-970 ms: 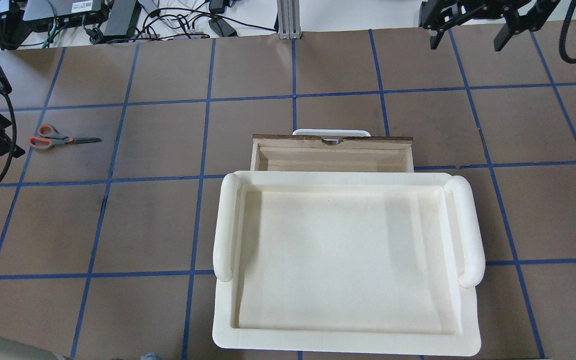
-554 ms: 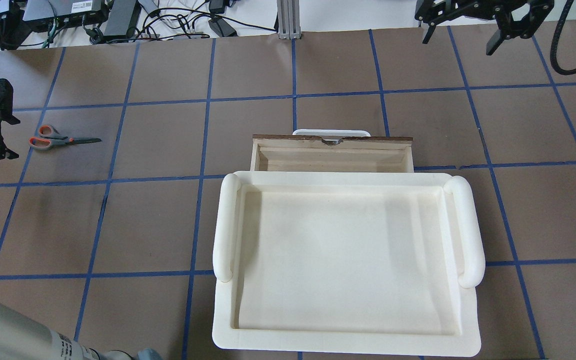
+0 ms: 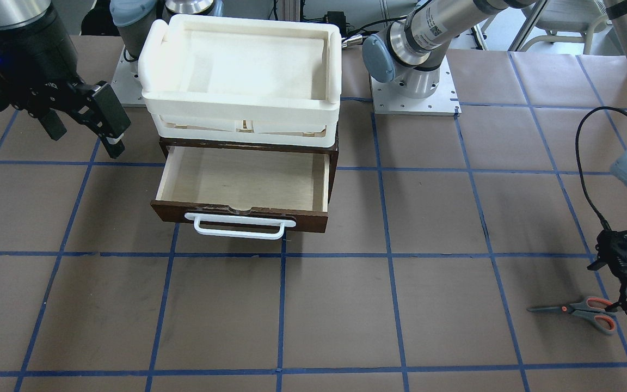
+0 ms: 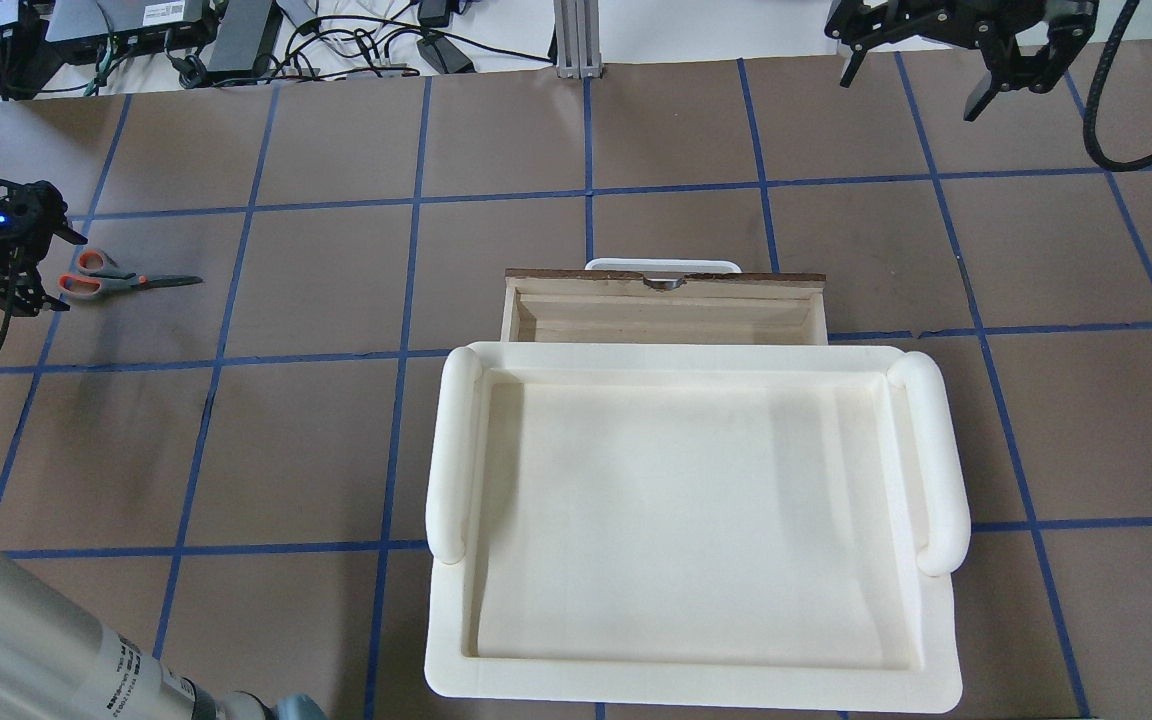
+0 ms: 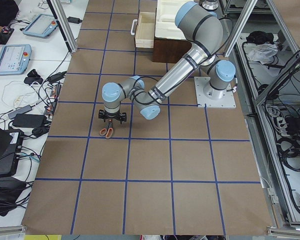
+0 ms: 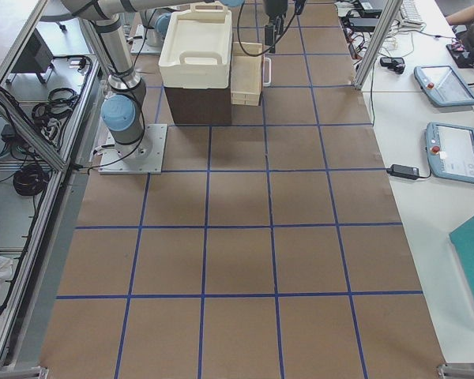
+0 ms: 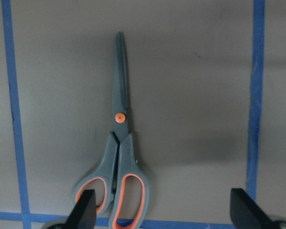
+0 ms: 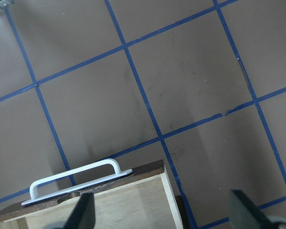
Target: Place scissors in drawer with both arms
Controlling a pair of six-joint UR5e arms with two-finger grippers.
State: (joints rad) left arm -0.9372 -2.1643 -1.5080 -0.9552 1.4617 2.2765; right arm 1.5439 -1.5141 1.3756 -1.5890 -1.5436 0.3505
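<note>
— Where do we find the scissors [image 4: 121, 282]?

— Flat on the table [image 4: 336, 450], blades shut, out at our left end and well apart from the drawer [image 3: 243, 179]. Our left gripper [image 7: 165, 211] hangs over the orange-lined loops with its fingers spread wide. One finger is above a loop and the other is off to the side. We cannot tell if it touches.

— And our right gripper [image 3: 86, 136]?

— Fingers apart, holding nothing, above the table beside the drawer's front corner. Its camera looks down on the white bar handle [image 8: 76, 177].

— What crowds the drawer?

— It stands pulled out of a dark brown cabinet [image 6: 196, 106]. A cream-white tray [image 4: 693, 690] sits on top of the cabinet, and in the overhead view it covers the rear of the pale interior. A black cable [image 3: 585, 163] loops down to our left wrist.

— Anything we can read?

— There are label strips on our left arm [image 4: 136, 690] and on a black box [image 4: 161, 12] past the far edge, but the print is too small.

— The surface and the room?

— Brown paper gridded with blue tape [image 4: 416, 300], torn slightly at one line [image 8: 224, 114]. Aluminium framing, cable bundles and teach pendants [image 6: 458, 150] on white side tables surround us.
</note>
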